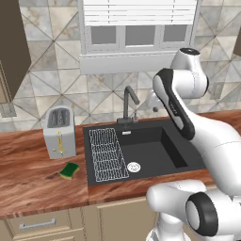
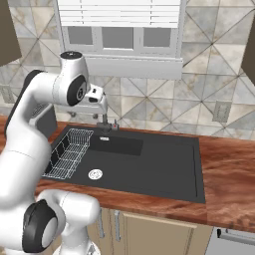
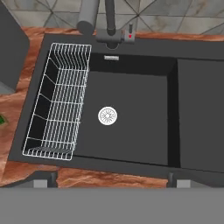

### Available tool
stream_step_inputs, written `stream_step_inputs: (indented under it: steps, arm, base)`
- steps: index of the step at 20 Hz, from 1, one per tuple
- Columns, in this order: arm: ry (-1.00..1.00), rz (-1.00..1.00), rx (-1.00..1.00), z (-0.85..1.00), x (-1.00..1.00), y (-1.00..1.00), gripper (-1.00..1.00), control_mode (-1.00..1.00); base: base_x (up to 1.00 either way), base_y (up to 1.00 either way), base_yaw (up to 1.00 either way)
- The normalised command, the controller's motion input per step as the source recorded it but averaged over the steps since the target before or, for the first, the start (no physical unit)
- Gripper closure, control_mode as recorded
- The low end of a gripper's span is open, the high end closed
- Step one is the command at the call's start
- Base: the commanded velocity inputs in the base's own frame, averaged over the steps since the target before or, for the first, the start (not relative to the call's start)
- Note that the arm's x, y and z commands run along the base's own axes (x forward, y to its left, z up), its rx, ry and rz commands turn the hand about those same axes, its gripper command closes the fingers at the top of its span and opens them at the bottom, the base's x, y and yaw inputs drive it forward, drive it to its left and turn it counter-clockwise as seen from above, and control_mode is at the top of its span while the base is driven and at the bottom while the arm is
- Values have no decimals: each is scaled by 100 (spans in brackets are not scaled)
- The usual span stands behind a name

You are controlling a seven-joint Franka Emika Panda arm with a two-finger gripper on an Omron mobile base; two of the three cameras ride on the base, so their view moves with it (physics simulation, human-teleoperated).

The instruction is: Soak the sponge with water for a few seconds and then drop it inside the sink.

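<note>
The gripper [image 3: 112, 180] is hanging above the sink [image 3: 194, 109], its two dark fingertips [image 3: 47, 178] standing far apart at the lower edge of the hand view, wide open and holding nothing. Directly beneath it, in the middle of that view, the round silver drain [image 3: 107, 116] is sitting on the dark basin floor. A white wire rack [image 3: 59, 105] is lying in the left part of the basin. At the top centre, the dark gooseneck faucet [image 3: 109, 19] is rising from the sink's back rim.

In the left base view, the sponge [image 1: 69, 170], green on top with a yellow edge, is lying on the wooden counter [image 1: 28, 183] at lower left, just beside the sink's left rim. A silver toaster [image 1: 60, 132] is standing behind it.
</note>
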Motion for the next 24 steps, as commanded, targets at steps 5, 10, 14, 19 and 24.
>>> stream_step_inputs:
  steps: [5,10,14,19,24]
  arm:
    - [-14,21,-1,0,-27,0,-100,-100]
    - [-18,21,0,0,-29,0,-100,-100]
    - [-20,15,0,0,-33,0,-100,-100]
    - [-14,4,0,1,-19,0,-100,-100]
    - [-13,0,0,2,-12,-3,-100,-100]
  base:
    - [0,0,0]
    - [0,0,0]
    - [0,0,0]
    - [0,0,0]
    - [0,0,0]
